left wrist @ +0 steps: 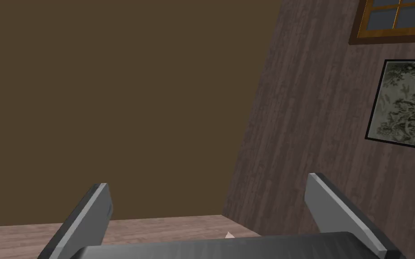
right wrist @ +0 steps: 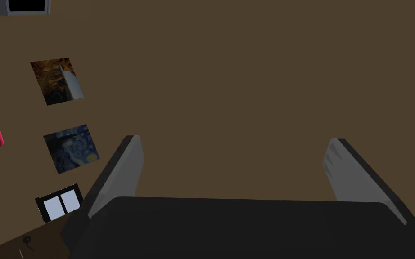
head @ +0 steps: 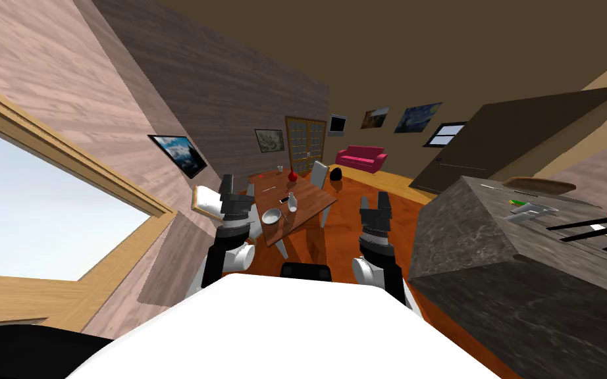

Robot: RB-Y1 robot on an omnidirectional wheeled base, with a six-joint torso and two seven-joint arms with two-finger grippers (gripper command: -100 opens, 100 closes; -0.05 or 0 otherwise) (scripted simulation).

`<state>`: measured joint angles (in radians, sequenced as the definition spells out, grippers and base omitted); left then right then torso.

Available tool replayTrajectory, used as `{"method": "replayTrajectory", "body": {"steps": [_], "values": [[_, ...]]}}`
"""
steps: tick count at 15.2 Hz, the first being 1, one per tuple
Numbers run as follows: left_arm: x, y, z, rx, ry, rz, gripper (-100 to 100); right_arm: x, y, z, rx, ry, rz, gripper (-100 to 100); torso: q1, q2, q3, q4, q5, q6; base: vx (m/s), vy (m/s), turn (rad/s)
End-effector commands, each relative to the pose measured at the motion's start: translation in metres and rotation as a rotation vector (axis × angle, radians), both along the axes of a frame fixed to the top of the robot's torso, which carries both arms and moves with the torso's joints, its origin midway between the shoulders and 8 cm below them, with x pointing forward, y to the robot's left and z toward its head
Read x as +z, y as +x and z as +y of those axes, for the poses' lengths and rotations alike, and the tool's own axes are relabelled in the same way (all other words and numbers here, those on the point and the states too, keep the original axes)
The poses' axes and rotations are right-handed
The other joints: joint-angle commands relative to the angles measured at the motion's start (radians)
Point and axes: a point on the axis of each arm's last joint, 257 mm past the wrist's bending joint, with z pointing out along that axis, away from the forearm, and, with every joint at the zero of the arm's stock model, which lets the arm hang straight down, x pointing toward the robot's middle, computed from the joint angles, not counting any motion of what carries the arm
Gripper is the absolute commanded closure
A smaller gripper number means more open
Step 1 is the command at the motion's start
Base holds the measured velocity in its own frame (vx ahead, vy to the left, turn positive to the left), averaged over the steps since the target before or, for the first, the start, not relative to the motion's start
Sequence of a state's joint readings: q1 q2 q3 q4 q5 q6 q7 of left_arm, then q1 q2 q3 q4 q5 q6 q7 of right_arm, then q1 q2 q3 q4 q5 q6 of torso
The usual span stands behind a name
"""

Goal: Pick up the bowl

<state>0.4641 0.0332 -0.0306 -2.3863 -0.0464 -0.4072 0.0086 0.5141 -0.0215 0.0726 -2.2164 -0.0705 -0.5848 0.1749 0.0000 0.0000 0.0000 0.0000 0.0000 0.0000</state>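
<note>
Left pincer (left wrist: 207, 182) and right pincer (right wrist: 233, 140) both gape apart; I'd drive nearer the worktop (head: 310, 197) before reaching for the bowl (head: 272, 216).

The bowl (head: 271, 215) is white on a reddish-brown, wood-grained table (head: 310, 199). Farther along it stands a red round thing (head: 291, 176). The far sofa (head: 360, 158) is crimson. The near right counter (head: 467, 250) is mottled dark grey, and the floor (head: 404, 212) is orange-brown.
</note>
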Motion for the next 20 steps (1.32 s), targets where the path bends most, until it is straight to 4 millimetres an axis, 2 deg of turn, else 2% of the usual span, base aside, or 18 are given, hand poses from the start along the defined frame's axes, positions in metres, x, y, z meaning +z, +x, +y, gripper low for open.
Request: {"method": "replayTrajectory", "body": {"steps": [1, 7, 10, 15, 17, 18, 19, 20], "values": [[-0.009, 0.006, 0.000, -0.008, 0.028, 0.040, -100, 0.000, 0.000, 0.000, 0.000, 0.000, 0.000, 0, 0.000, 0.000, 0.000, 0.000, 0.000, 0.000, 0.001, 0.003, -0.076], [-0.051, 0.032, 0.019, 0.010, 0.055, 0.210, -100, 0.000, 0.000, 0.000, 0.000, 0.000, 0.000, 0, 0.002, 0.000, 0.000, 0.000, 0.000, 0.000, 0.001, 0.018, -0.152], [-0.062, 0.038, 0.026, 0.019, 0.054, 0.256, -100, 0.000, 0.000, 0.000, 0.000, 0.000, 0.000, 0, 0.002, 0.000, 0.000, 0.000, 0.000, 0.000, 0.000, 0.018, -0.107], [-0.101, 0.053, 0.053, 0.057, 0.038, 0.397, -100, 0.000, 0.000, 0.000, 0.000, 0.000, 0.000, 0, 0.002, 0.000, 0.000, 0.000, 0.000, 0.000, -0.001, 0.017, -0.154], [-0.105, 0.054, 0.054, 0.060, 0.036, 0.413, -100, 0.000, 0.000, 0.000, 0.000, 0.000, 0.000, 0, 0.002, 0.000, 0.000, 0.000, 0.000, 0.000, -0.003, 0.018, -0.089], [-0.118, 0.057, 0.064, 0.075, 0.027, 0.460, -100, 0.000, 0.000, 0.000, 0.000, 0.000, 0.000, 0, 0.002, 0.000, 0.000, 0.000, 0.000, 0.000, -0.003, 0.012, -0.102], [-0.121, 0.058, 0.065, 0.076, 0.025, 0.471, -100, 0.000, 0.000, 0.000, 0.000, 0.000, 0.000, 0, 0.001, 0.000, 0.000, 0.000, 0.000, 0.000, -0.004, 0.013, -0.134], [-0.132, 0.060, 0.075, 0.091, 0.016, 0.506, -100, 0.000, 0.000, 0.000, 0.000, 0.000, 0.000, 0, 0.001, 0.000, 0.000, 0.000, 0.000, 0.000, -0.006, 0.014, -0.193]]}}
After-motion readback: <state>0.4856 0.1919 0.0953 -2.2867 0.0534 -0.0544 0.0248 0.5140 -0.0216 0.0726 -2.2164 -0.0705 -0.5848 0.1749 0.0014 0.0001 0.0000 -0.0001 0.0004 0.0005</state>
